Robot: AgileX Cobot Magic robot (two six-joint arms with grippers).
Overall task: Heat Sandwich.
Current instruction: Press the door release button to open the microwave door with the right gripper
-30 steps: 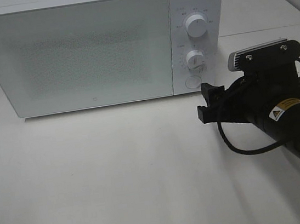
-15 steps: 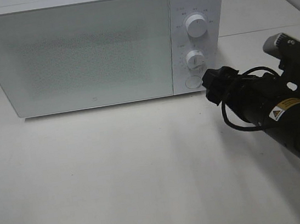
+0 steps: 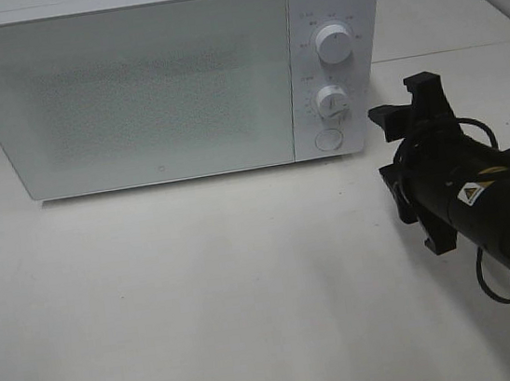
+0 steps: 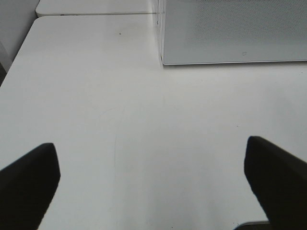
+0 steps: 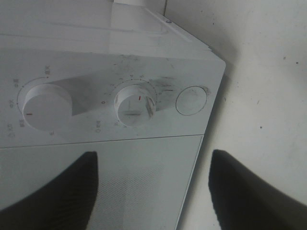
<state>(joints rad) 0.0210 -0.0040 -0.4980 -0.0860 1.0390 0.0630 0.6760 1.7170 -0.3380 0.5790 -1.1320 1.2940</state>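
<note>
Step in hand, as I judge it: working the controls of the microwave, whose door is closed.

The sandwich is not visible in any view. It may sit behind the frosted door, but I cannot confirm this.

The right gripper hovers just off the control panel, rolled on its side. Its jaws stand apart and hold nothing. In the wrist view it faces the lower dial and the round button.

The left gripper is fully spread and empty, over bare table, well apart from the door.

The next move calls for centring the jaws on the lower dial, closing squarely on its rim, then twisting without slipping. If the button is the target instead, a straight push is needed.
</note>
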